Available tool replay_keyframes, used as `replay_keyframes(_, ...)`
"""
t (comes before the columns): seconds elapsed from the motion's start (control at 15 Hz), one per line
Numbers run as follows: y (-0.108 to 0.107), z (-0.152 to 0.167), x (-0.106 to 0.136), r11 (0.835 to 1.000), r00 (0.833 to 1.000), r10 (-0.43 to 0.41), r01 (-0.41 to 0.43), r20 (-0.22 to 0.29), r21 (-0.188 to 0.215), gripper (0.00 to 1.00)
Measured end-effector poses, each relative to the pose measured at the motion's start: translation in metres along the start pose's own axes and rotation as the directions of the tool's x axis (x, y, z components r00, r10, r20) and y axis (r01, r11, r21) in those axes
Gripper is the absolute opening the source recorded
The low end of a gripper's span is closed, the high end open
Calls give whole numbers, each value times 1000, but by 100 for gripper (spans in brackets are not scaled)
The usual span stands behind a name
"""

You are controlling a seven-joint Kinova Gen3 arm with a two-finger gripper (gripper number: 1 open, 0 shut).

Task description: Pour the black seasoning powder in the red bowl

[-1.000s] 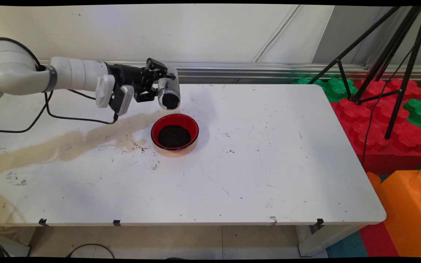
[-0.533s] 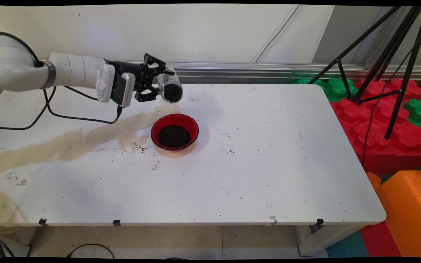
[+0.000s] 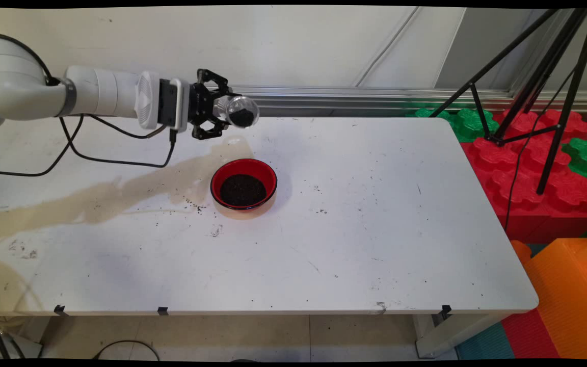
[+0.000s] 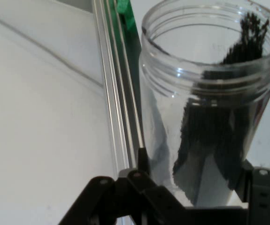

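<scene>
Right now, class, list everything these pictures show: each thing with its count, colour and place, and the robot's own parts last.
Jar: one, clear plastic, dark grains inside; held on its side above the table's far edge, mouth toward the camera.
Bowl: one, red, holding dark grains; on the table, nearer the camera than the jar.
Table: one, white, with the arm's tan shadow on its left part and scattered dark specks.
Foam blocks: several, red, green and orange; on the floor right of the table.
Tripod: one, black; standing on the blocks.
Arm: one, white, black cables hanging; reaching in from the left.
Gripper: one, black; shut on the jar.
</scene>
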Motion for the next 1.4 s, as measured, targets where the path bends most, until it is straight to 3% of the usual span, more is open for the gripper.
replay_keyframes(0.27, -7, 0, 1, 989, 989, -151, 151, -2, 8, 0)
replay_keyframes(0.47, -13, 0, -1, 962, 963, -271, 271, -5, 21, 0)
replay_keyframes(0.73, -20, 0, -7, 908, 909, -417, 418, -12, 39, 0)
replay_keyframes(1.0, -21, 1, -17, 836, 837, -546, 546, -15, 44, 0)
replay_keyframes(1.4, -15, 5, -34, 739, 739, -673, 673, -15, 29, 0)
